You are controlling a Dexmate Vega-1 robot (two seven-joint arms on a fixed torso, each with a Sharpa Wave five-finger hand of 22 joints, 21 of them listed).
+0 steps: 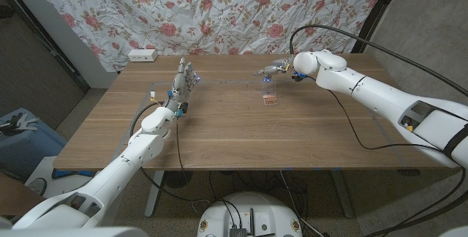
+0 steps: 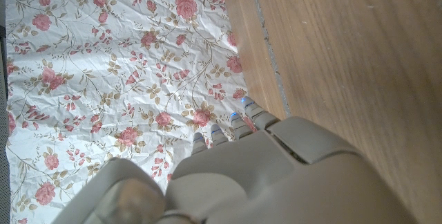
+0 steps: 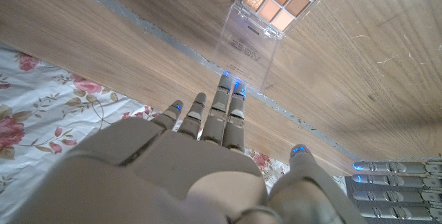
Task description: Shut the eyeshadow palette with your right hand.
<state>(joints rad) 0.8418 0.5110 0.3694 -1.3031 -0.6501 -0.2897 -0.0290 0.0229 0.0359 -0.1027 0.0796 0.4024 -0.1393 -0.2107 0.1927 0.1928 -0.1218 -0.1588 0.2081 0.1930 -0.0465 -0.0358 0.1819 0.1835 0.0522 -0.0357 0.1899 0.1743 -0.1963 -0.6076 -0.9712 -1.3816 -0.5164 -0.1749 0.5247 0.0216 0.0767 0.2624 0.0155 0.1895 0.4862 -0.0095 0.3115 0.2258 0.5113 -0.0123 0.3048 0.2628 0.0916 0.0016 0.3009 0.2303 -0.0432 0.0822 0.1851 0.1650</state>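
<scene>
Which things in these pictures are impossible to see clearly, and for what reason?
- Eyeshadow palette: the right wrist view's edge cuts off part of the tray of colours.
- Clear lid: whether the right hand's fingertips touch it cannot be told; they lie at its edge.
- Palette in the head view: too small to tell lid from tray.
- Left hand: the left wrist view shows its palm, hiding the back.
- White box: too small to identify.
</scene>
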